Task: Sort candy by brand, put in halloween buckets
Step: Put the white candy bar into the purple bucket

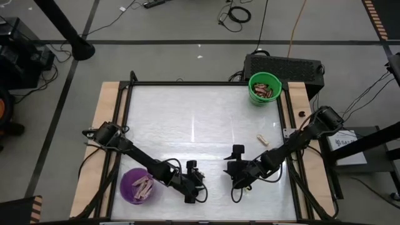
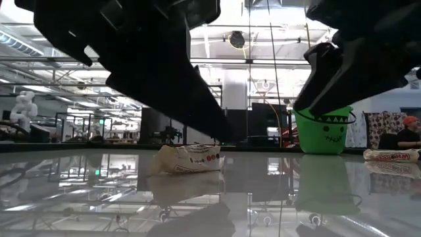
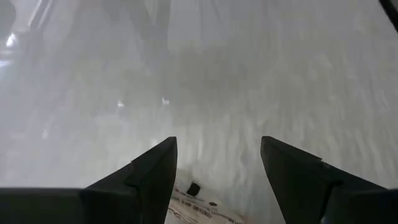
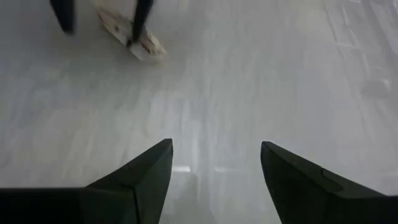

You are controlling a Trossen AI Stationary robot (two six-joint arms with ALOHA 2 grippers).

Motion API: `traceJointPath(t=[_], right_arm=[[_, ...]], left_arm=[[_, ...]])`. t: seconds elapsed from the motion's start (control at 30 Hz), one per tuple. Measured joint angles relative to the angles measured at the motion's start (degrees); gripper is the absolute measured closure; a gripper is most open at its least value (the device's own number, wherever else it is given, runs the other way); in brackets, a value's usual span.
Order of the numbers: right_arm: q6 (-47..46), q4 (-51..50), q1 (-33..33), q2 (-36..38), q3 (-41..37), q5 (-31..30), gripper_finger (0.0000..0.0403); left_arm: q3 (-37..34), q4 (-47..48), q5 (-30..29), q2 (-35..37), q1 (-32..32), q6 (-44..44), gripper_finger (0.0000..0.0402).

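Note:
My left gripper [image 1: 194, 195] [image 3: 217, 146] hangs open low over the table's near middle. A pale tan candy bar [image 3: 202, 210] [image 2: 187, 158] lies flat on the table between its fingers; the right wrist view shows those fingers [image 4: 140, 22] standing astride the bar [image 4: 149, 46]. My right gripper [image 1: 237, 184] [image 4: 216, 149] is open just to the right, over bare table. A second pale bar [image 1: 263, 139] [image 2: 391, 155] lies toward the right edge. The purple bucket [image 1: 137, 185] holds pale bars. The green bucket [image 1: 265, 87] [image 2: 322, 131] holds dark red-brown bars. My left gripper has one finger [image 4: 135, 34] right at the pale bar's middle, coming from above. Whether it touches the wrapper I cannot tell. The bar lies flat on the table.
The purple bucket stands at the near left, close beside my left arm. The green bucket stands at the far right corner. A black frame [image 1: 187, 83] runs around the tabletop. The middle and far left of the table show bare surface [image 1: 181, 125].

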State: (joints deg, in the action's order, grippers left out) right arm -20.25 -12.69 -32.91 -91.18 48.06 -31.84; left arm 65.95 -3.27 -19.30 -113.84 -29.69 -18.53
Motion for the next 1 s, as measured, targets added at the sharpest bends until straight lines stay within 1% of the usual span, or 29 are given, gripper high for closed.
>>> traceJointPath(t=[0.1,0.3,0.47,0.57,0.83,1.0], right_arm=[[0.0,3.4,0.0,0.0,-1.9,0.1,0.0167],[-0.1,5.2,0.0,0.0,-3.4,0.2,0.0167],[-0.3,5.2,0.0,0.0,-3.4,0.3,0.0167],[-0.3,5.3,0.1,0.0,-3.4,0.3,0.0167],[0.0,5.2,0.4,0.0,-3.4,0.4,0.0167],[-0.1,5.0,2.4,0.0,-3.3,0.6,0.0167]], left_arm=[[0.0,0.2,0.1,-0.1,0.0,-0.8,0.0162],[0.0,-0.3,-3.3,0.3,0.0,-2.0,0.0162],[0.0,5.5,-4.8,0.2,0.1,-11.6,0.0162],[0.0,8.0,-4.7,0.2,0.1,-13.7,0.0162],[0.0,8.6,-4.8,0.1,0.1,-13.7,0.0162],[0.0,8.5,-4.7,-0.1,0.4,-13.8,0.0163]])
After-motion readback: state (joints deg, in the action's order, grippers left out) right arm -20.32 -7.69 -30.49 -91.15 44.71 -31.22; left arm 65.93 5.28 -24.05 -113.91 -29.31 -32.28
